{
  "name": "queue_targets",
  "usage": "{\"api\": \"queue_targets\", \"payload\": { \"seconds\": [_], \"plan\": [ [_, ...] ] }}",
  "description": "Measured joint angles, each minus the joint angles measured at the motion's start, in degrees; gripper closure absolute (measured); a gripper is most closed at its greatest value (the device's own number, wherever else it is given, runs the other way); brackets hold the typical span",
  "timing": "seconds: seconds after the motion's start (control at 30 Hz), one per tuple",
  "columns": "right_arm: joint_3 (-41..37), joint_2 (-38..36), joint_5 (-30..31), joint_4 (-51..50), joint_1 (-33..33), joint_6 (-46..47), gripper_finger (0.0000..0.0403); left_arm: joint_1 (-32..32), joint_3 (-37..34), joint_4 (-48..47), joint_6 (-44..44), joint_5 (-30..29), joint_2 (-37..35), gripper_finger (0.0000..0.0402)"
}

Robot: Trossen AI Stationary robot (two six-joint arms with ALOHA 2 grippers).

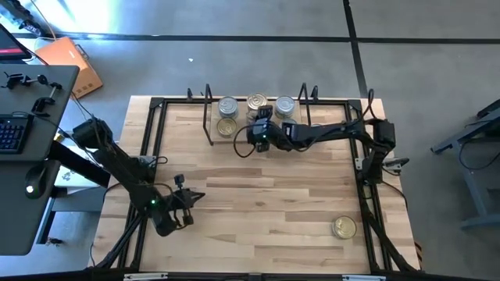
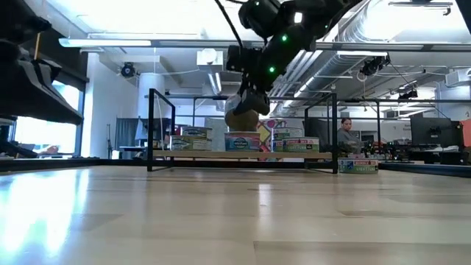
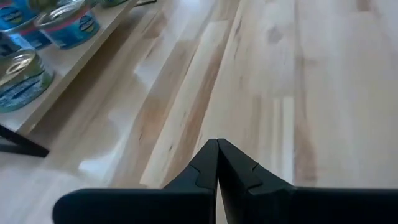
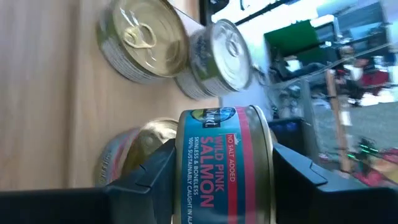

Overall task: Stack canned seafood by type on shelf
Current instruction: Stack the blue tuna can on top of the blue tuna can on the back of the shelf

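While the right gripper clamps a salmon tin, the shelf holds five tins.

Desk keyboard — orange box (floor)

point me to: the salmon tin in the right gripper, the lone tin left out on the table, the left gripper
salmon tin [image 4: 217, 168], right wrist view, on its printed label.
lone tin [image 1: 344, 227], high view, on its gold-toned top.
left gripper [image 3: 217, 163], left wrist view, where the shut fingertips meet.
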Motion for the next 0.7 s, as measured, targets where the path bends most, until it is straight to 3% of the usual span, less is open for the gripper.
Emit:
{"api": "queue_targets", "payload": {
  "seconds": [0.37,0.57,0.7],
  "plan": [
    [0.07,1.28,0.77,-1.22,0.09,4.47,0.0224,0.1,-0.24,3.88,4.49,-0.33,-0.67,0.0401],
    [-0.02,1.3,-0.14,-1.97,0.52,5.35,0.0128,0.1,-0.24,3.94,4.49,-0.33,-0.67,0.0401],
    [0.0,1.22,0.01,-1.96,1.1,5.23,0.0103,0.1,-0.24,3.92,4.49,-0.31,-0.67,0.0401]
  ]
}}
